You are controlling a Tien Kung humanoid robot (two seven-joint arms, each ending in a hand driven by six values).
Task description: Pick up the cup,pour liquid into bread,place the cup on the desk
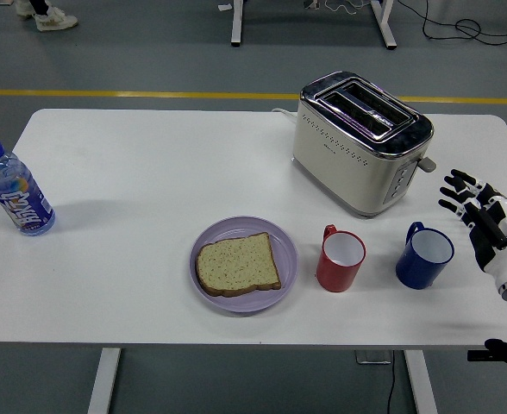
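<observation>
We note little legible writing: the toaster (pixel 361 142) carries a small dark mark on its long cream side, too small for us to read, and the bottle (pixel 14 191) at the table's (pixel 150 164) left edge has a blue label with white lettering and coloured patches that we cannot make out. The right robot hand (pixel 482 211) enters from the right edge, held above the table to the right of the blue cup (pixel 425 256) and apart from it; its black fingers (pixel 456 183) are spread and point up and to the left, gripping nothing, with the white wrist section trailing toward the lower right corner. We see only this one arm. The blue cup stands upright near the table's front right, its handle turned to the upper left. Just left of it, not touching, stands the red cup (pixel 341 259), white inside, handle also to the upper left. Beside that sits the plate (pixel 285 237), lilac, bearing one slice of bread (pixel 237 264). The toaster stands behind both cups, set at an angle.
</observation>
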